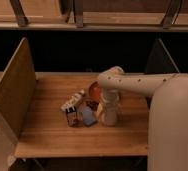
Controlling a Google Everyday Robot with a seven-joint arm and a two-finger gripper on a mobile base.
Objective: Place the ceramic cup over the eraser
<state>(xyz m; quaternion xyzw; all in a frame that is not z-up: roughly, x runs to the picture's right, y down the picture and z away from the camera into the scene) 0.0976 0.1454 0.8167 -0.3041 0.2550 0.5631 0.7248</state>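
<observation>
Here the gripper hangs low near the bench's middle, right at the ceramic cup; whether it grips cannot be told. The eraser sits farther left, apart from the cup.

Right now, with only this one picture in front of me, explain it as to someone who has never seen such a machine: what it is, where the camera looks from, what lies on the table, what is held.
The big cream shape on the right is a robot arm. Its end, the gripper, serves as its hand. The one camera looks down on a wooden table with side walls; its mounting does not show. The gripper is lowered at the ceramic cup, and I cannot tell whether it grips it. Left of the cup lie a flat light-blue piece, the eraser and a white bottle-like item. An orange plate sits behind them.
</observation>
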